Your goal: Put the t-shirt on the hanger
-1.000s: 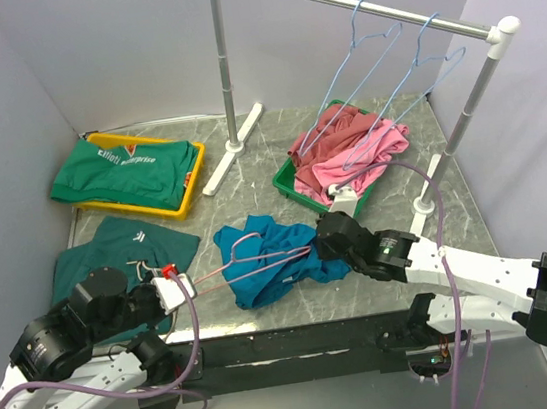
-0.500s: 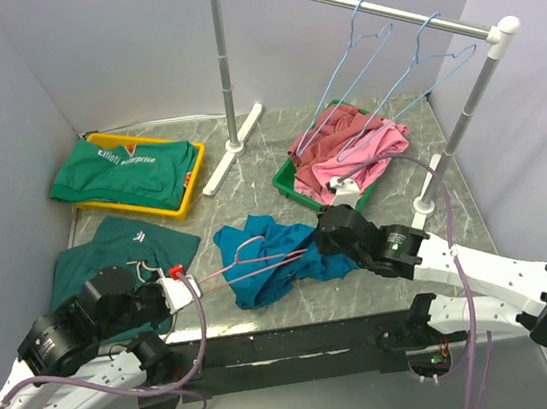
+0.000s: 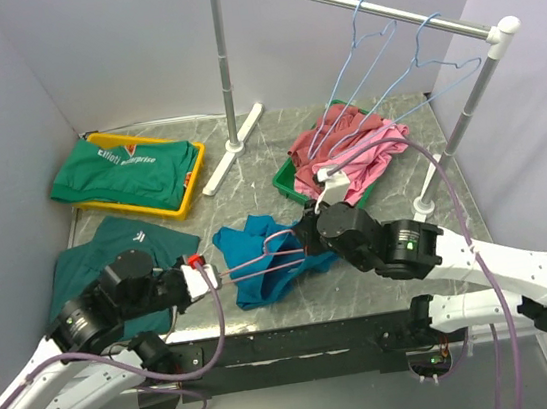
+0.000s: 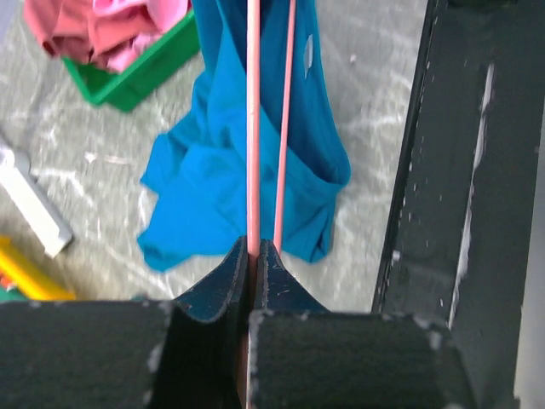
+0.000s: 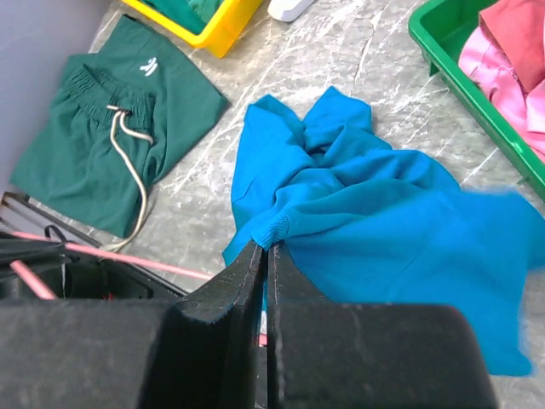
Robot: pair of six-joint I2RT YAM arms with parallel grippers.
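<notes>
Left claw (image 4: pixel 253 252) pinches hanger (image 4: pixel 252 128), its far end cut off; right claw (image 5: pixel 266 257) clamps t-shirt (image 5: pixel 383 213).

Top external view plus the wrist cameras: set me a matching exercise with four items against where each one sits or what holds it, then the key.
Items
1. the hanger
2. the t-shirt
3. pink and maroon clothes
4. green garment with white lettering

Places
A. lying in the yellow tray
B. edge pinched in the right tool
C. wire clamped in the left tool
D. piled in the green bin

Pairs: 1-C, 2-B, 3-D, 4-A
</notes>
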